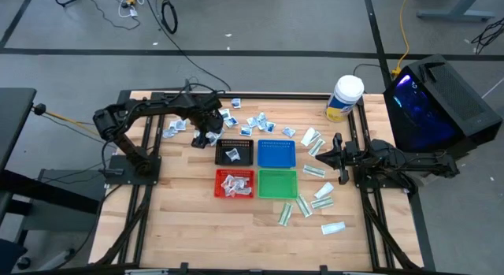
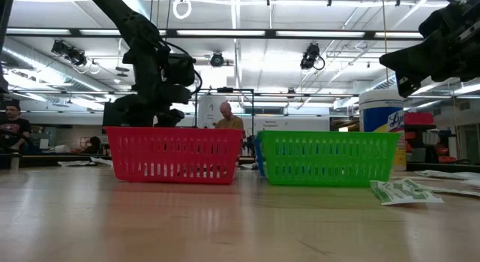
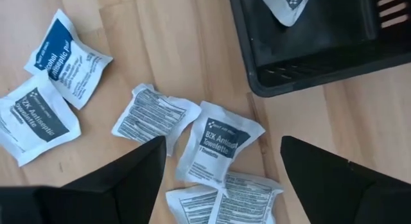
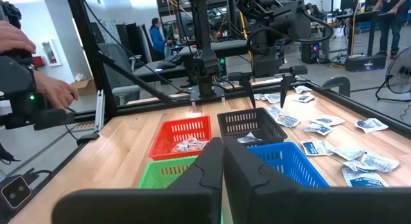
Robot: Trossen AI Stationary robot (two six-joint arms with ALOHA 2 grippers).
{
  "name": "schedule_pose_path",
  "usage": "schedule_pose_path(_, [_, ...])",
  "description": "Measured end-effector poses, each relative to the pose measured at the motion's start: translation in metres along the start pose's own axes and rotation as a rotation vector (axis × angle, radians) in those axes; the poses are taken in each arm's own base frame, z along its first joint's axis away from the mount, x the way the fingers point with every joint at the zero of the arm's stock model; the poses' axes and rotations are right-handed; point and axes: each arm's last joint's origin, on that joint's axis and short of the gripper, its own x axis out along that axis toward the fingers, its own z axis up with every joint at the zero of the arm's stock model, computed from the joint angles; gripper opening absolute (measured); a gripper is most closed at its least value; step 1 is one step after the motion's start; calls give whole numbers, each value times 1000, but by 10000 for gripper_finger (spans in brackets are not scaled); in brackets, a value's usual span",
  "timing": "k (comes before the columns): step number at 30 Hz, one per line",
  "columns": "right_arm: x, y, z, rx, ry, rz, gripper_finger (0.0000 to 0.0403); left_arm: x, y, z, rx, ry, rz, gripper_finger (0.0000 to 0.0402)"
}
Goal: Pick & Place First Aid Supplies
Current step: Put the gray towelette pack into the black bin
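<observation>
– Left gripper (image 1: pixel 206 138): where, and how are its fingers?
– Fingers spread apart, holding nothing, poised over white square packets (image 3: pixel 217 145) on the wood, black tray (image 1: pixel 235 152) just beside it.
– And the right gripper (image 1: pixel 332 153)?
– Fingers pressed together, empty, hanging at the table's right edge, long green-and-white packets (image 1: pixel 314 171) scattered near it.

Grey floor (image 1: pixel 260 31) with cables surrounds the table; bright ceiling lights (image 2: pixel 240 63) overhead.
</observation>
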Motion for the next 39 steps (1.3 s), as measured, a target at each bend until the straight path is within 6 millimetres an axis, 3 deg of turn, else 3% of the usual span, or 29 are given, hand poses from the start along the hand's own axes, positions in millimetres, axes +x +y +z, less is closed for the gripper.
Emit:
schedule_pose_path(8, [0, 0, 0, 0, 0, 0, 18, 0, 0, 0, -4, -2, 2, 310])
schedule_pose_path(14, [0, 0, 0, 0, 0, -1, 18, 0, 1, -1, -105, 20, 20, 309])
schedule_pose_path(22, [0, 0, 0, 0, 0, -1, 18, 5, -2, -4, 4, 21, 10, 309])
schedule_pose_path(39, [0, 0, 0, 0, 0, 0, 18, 19, -4, -10, 31, 16, 34, 309])
